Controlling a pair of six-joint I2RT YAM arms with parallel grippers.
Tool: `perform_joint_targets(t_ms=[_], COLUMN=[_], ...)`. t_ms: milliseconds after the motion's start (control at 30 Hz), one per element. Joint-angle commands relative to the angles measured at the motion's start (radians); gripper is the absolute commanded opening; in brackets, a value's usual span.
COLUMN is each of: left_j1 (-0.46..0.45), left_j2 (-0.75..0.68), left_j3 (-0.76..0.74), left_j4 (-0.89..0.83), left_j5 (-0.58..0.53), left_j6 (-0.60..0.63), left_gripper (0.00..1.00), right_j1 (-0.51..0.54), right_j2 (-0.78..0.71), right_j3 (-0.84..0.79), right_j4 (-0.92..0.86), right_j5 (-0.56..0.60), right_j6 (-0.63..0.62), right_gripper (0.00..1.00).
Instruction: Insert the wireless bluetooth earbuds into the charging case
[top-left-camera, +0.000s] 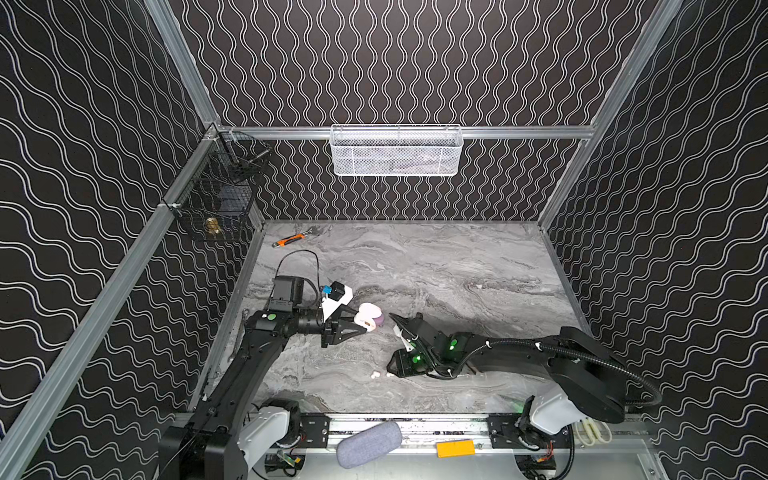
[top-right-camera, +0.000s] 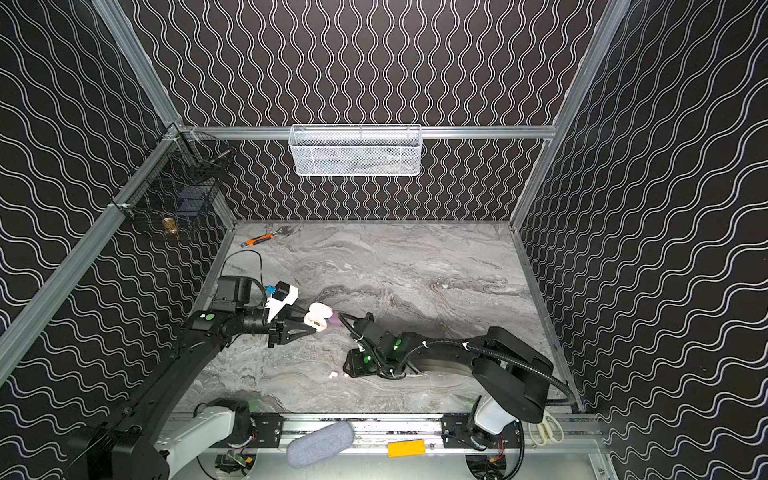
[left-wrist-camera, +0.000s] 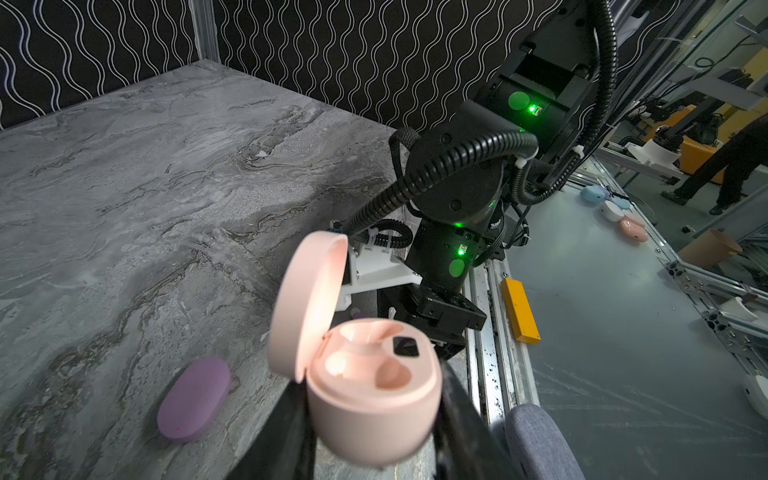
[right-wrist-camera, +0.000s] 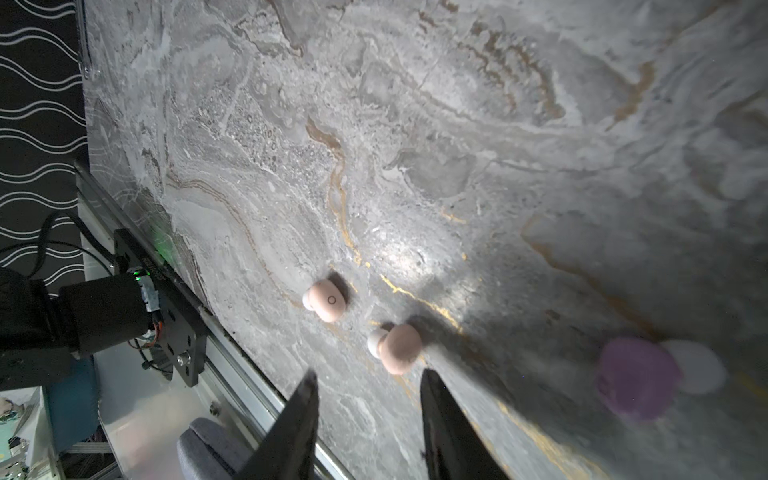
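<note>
Open pink charging case (left-wrist-camera: 374, 395) is clamped, lid up, in the left gripper (top-left-camera: 362, 325); both wells appear empty. Two pink earbuds (top-left-camera: 376, 375) are seen on the table (top-left-camera: 457, 270) at roughly 6 o'clock from the case in both top views, so the right gripper (right-wrist-camera: 370, 376) is judged far nearer. Its jaws are spread with nothing between them. The nearer bud (right-wrist-camera: 400, 348) is seen just ahead of the fingertips, offset toward one finger, so a small sideways correction is likely needed before closing.
</note>
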Motion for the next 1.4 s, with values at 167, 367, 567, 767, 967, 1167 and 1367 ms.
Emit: perform_joint_targets(t_ms=[167, 367, 567, 767, 967, 1167, 1367], left_j1=[0.001, 0.003, 0.002, 0.002, 0.002, 0.003, 0.004], left_j2=[-0.003, -0.004, -0.013, -0.011, -0.015, -0.014, -0.009], left_j3=[0.003, 0.003, 0.002, 0.002, 0.0, 0.002, 0.002], left_j4=[0.024, 0.025, 0.025, 0.024, 0.024, 0.024, 0.025], left_j5=[0.01, 0.011, 0.01, 0.01, 0.01, 0.01, 0.009], left_j6=[-0.003, -0.005, -0.005, -0.005, -0.005, -0.007, -0.005], left_gripper=[0.03, 0.04, 0.04, 0.04, 0.04, 0.04, 0.04], right_j1=[0.006, 0.007, 0.007, 0.008, 0.008, 0.007, 0.008], right_j2=[0.02, 0.023, 0.035, 0.046, 0.073, 0.087, 0.103], right_j3=[-0.001, -0.008, -0.015, 0.002, 0.019, 0.019, 0.044], right_j4=[0.014, 0.012, 0.013, -0.013, -0.019, -0.022, -0.067], right_j5=[0.002, 0.004, 0.016, 0.034, 0.036, 0.037, 0.064], right_j6=[0.021, 0.025, 0.031, 0.022, 0.017, 0.023, 0.008], right_gripper=[0.4, 0.39, 0.37, 0.36, 0.33, 0.31, 0.28])
